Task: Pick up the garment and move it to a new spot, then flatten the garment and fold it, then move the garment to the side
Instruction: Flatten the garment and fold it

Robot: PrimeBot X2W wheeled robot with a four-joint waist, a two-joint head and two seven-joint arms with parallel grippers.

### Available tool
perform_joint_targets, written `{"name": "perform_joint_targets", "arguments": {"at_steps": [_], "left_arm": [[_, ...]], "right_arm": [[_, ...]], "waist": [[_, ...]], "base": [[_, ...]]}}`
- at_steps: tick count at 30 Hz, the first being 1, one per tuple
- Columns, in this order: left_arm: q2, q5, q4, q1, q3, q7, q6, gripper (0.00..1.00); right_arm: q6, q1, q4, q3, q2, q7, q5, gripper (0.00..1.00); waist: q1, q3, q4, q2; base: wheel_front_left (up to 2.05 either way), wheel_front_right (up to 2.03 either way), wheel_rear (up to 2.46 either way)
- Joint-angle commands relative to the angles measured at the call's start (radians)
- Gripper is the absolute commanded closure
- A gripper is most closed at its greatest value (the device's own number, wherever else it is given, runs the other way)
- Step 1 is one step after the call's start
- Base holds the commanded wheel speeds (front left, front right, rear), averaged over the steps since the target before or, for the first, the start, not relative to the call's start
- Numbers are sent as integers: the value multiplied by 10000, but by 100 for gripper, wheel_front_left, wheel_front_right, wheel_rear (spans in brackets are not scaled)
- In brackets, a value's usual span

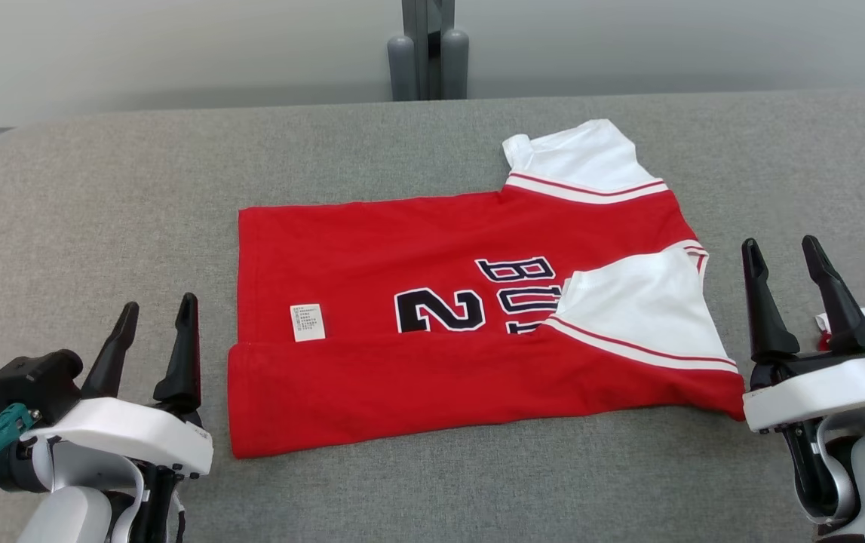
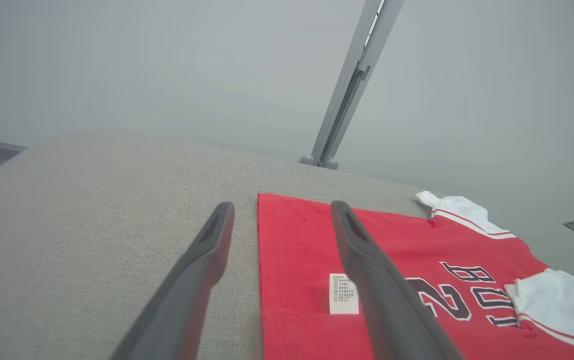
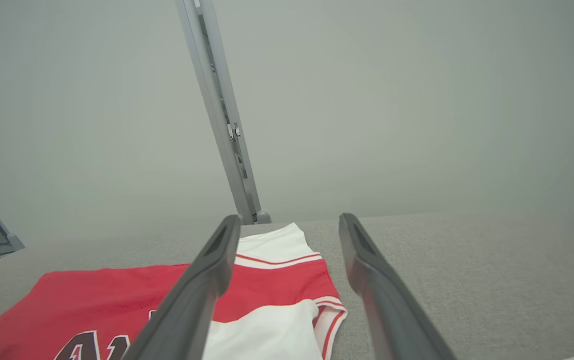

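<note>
The garment [image 1: 432,302], a red jersey with white sleeves and dark lettering, lies flat on the grey table [image 1: 100,226], its near edge folded up over the front. A white label [image 1: 307,322] shows near its left edge. My left gripper [image 1: 154,347] stands open at the lower left, just left of the jersey and holding nothing. My right gripper [image 1: 786,279] stands open at the right, beside the folded white sleeve [image 1: 643,305], also holding nothing. The left wrist view shows the jersey [image 2: 392,260] ahead and to the right of the fingers; the right wrist view shows the jersey [image 3: 116,290] at lower left.
A grey metal post [image 1: 428,49] rises behind the table's far edge. A scrap of white and red cloth [image 1: 839,317] peeks out behind my right gripper. Bare grey tabletop lies left, right and in front of the jersey.
</note>
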Motion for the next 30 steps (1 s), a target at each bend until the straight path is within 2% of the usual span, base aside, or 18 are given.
{"name": "perform_joint_targets", "arguments": {"at_steps": [1, 8, 17, 30], "left_arm": [[20, 192, -147, -65, 62, -279, 88, 0], [11, 1131, -567, 67, -51, -1571, 338, 0], [120, 1963, -725, 1182, -433, -2041, 528, 0], [-114, 2059, -305, 1820, -143, -2261, 126, 0]], "right_arm": [[-4, 208, -318, -133, 46, -30, -281, 0], [-4, 1145, -1801, -180, 469, 227, -1283, 0], [-4, 2773, -2680, -245, 757, 525, -1519, 0], [-4, 3530, -2954, -491, 828, 692, -1548, 0]], "waist": [[0, -264, -31, -1], [0, -1069, -165, -1], [0, -1856, -203, -1], [0, -2133, -77, -1]], "base": [[0, 0, 0], [0, 0, 0], [0, 0, 0], [0, 0, 0]]}}
